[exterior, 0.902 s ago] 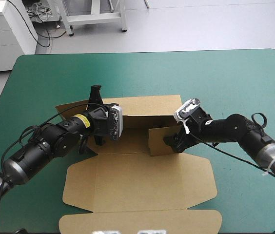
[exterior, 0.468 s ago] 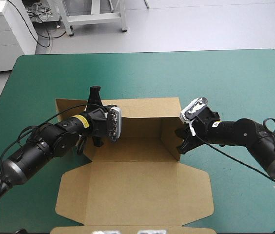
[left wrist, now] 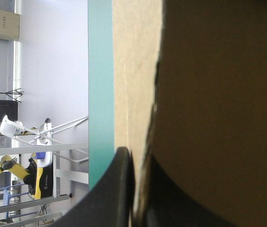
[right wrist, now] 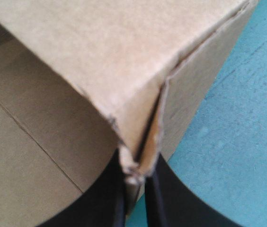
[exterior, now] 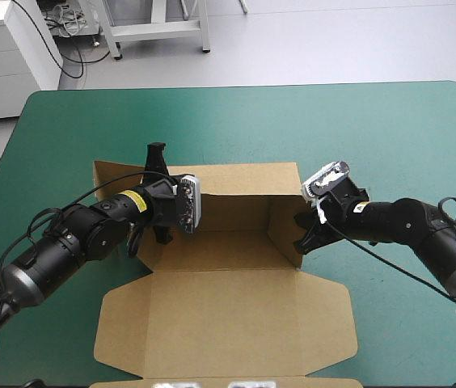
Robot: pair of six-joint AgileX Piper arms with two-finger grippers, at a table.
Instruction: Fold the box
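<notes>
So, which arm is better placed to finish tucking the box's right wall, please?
Right, probably: the right end effector pinches the box's doubled right wall; the left end effector holds the far wall.

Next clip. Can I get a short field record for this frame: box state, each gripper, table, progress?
box: brown, partly raised; far wall and right wall up, broad near panel and its flaps flat on the table
left gripper: shut on the box, pinching board at its left side
right gripper: shut on the box, pinching a corner of the right wall where two layers meet
table: teal-green cover, box near the middle
progress: folding under way, not finished
</notes>
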